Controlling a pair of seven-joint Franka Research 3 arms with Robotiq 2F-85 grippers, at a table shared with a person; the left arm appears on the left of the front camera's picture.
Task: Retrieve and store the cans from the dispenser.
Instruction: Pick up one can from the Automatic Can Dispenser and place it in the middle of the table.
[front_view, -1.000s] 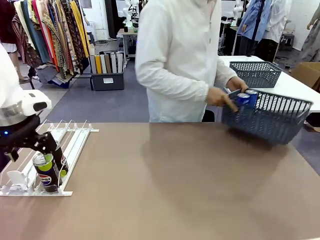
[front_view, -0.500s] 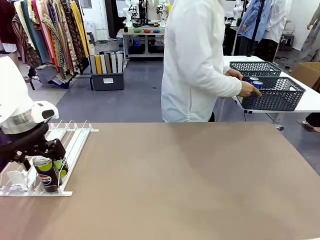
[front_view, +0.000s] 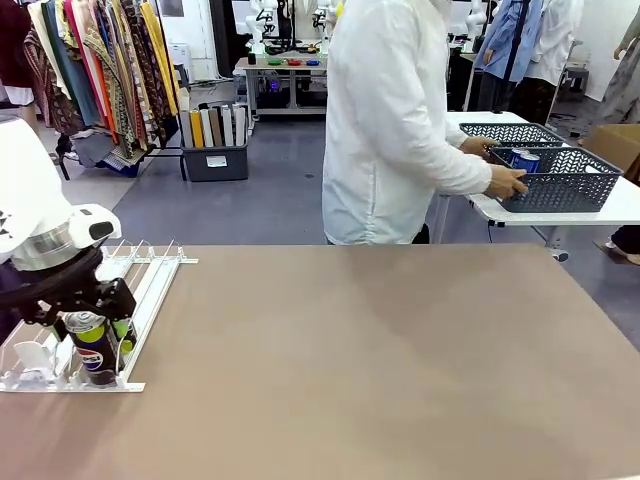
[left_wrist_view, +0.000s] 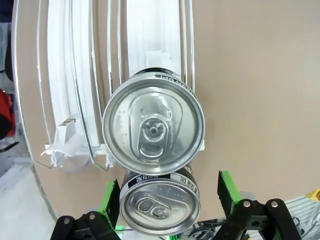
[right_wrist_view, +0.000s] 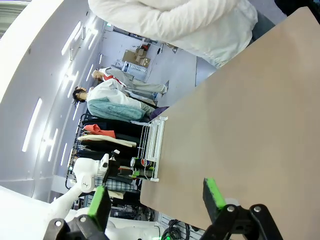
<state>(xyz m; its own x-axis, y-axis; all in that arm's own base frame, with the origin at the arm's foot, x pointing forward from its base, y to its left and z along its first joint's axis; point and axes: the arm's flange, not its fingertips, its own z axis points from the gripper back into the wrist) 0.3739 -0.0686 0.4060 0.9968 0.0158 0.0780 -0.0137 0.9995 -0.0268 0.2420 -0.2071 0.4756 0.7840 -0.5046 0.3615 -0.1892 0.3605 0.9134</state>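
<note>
— Brown table first: where do we see the cans?
— At the dispenser front stop. Our left gripper straddles one, jaws apart; our right gripper gapes above the table.

Cans: bright metal tops, smooth, glossy. Dispenser: smooth white plastic lanes, thin shiny wire rails. Desk: matt brown, smooth. Basket, upper right: dark grey plastic lattice.
</note>
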